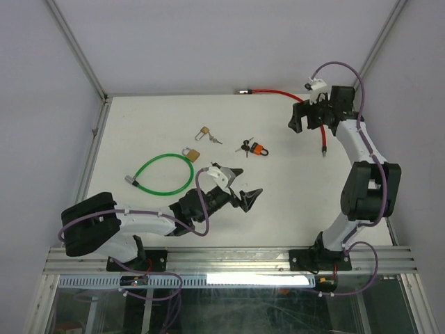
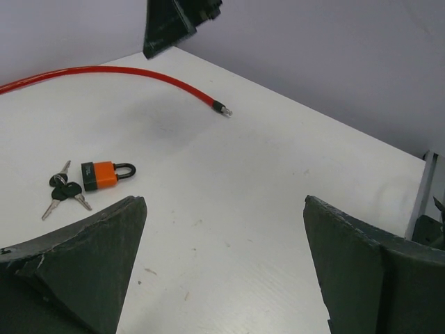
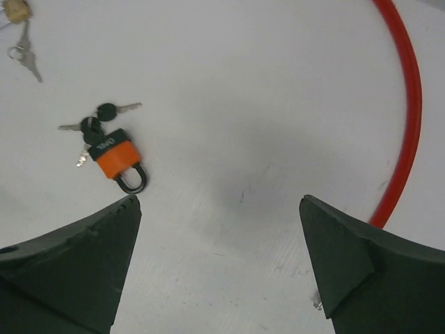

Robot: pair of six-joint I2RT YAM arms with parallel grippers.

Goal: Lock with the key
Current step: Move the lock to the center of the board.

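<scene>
An orange padlock lies on the white table with a bunch of black-headed keys at its body end. In the left wrist view the orange padlock and keys lie left of and beyond my left gripper, which is open over bare table. My left gripper sits just below the padlock in the top view. My right gripper hovers at the back right, open. Its wrist view shows the padlock and keys up-left of the empty gripper.
A red cable runs along the back edge and bends down to a free end. A green cable loop with a brass padlock lies left. Another brass padlock with a key sits behind it.
</scene>
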